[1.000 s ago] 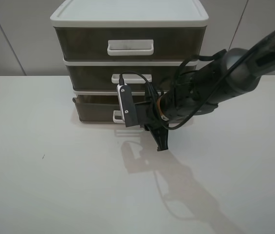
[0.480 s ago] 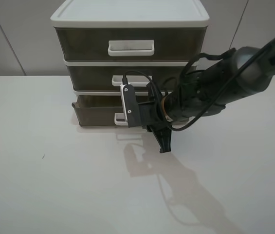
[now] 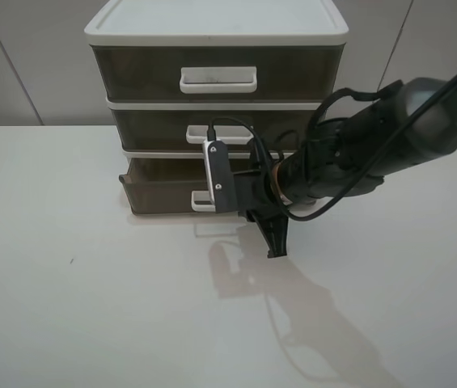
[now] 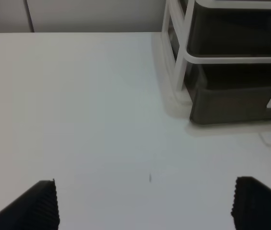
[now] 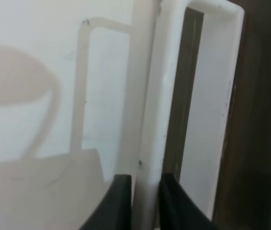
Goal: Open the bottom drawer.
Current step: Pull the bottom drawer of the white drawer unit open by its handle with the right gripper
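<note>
At the far edge of the worktop, midway along, the bottom drawer sits slightly proud of its cabinet; the right gripper pinches the white loop handle between nearly closed jaws for a straight pull; the left gripper hangs aside, spread wide and empty

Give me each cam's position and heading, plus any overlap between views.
Exterior high: mounted above, facing down at the table and the drawer unit's front; right arm reaches in to the bottom drawer.
Left wrist: well above the table, facing the unit's front corner obliquely; left claw open, tips at frame edge.
Right wrist: tight against the drawer's white handle; right claw pinches its bar.
Shared: all three show that handle.
</note>
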